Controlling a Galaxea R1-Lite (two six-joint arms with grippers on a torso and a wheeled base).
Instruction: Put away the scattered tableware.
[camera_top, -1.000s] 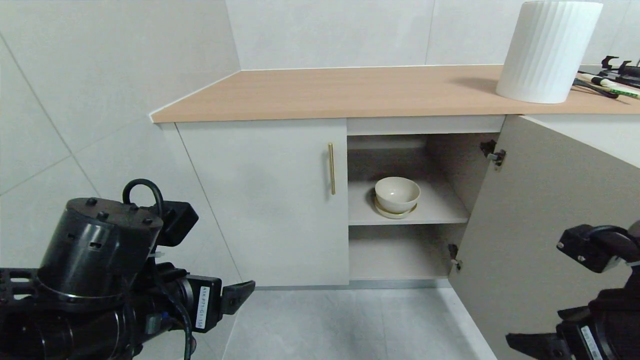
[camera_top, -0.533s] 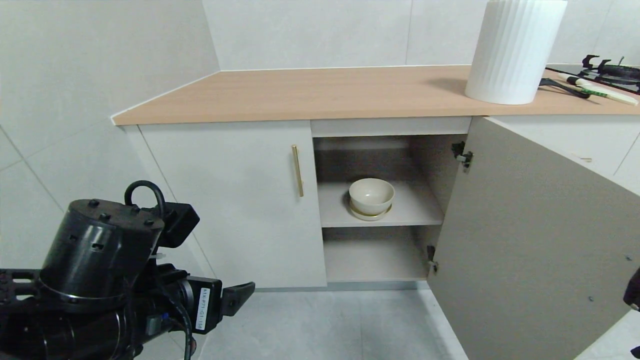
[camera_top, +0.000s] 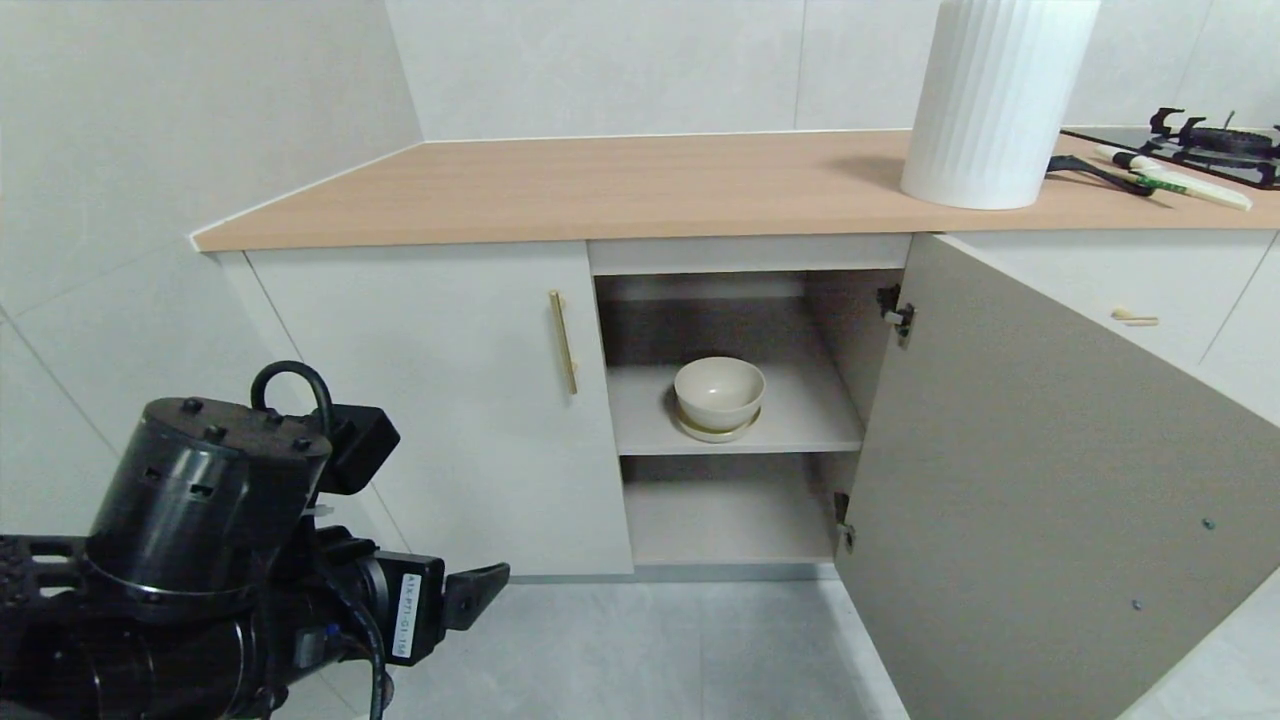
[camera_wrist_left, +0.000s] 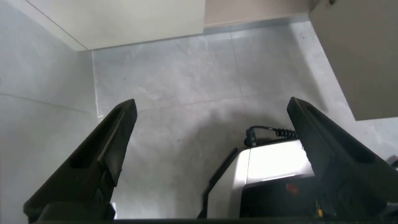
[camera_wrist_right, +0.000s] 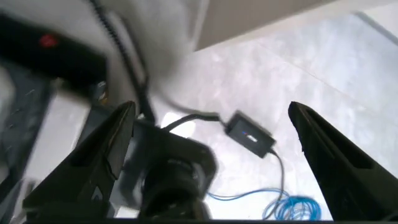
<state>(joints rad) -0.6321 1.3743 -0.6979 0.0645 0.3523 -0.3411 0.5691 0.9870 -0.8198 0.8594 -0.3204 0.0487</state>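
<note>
A beige bowl (camera_top: 718, 392) sits on a small plate (camera_top: 714, 430) on the middle shelf (camera_top: 800, 425) of an open cabinet. My left gripper (camera_wrist_left: 211, 104) hangs low over the grey floor, left of the cabinet and well short of it. It is open with nothing in it, and one of its fingers (camera_top: 480, 588) shows in the head view. My right gripper (camera_wrist_right: 210, 109) is open and holds nothing, with cables and floor beneath it.
The cabinet's right door (camera_top: 1050, 480) stands swung out toward me. The left door with a gold handle (camera_top: 563, 342) is closed. On the wooden counter (camera_top: 600, 185) stand a tall white ribbed cylinder (camera_top: 995, 100) and some utensils (camera_top: 1150, 178) beside a stove burner (camera_top: 1215, 135).
The head camera has turned right, so the whole scene slid left. The right arm, at the lower right a second ago, has left the head view. The left arm kept its place.
</note>
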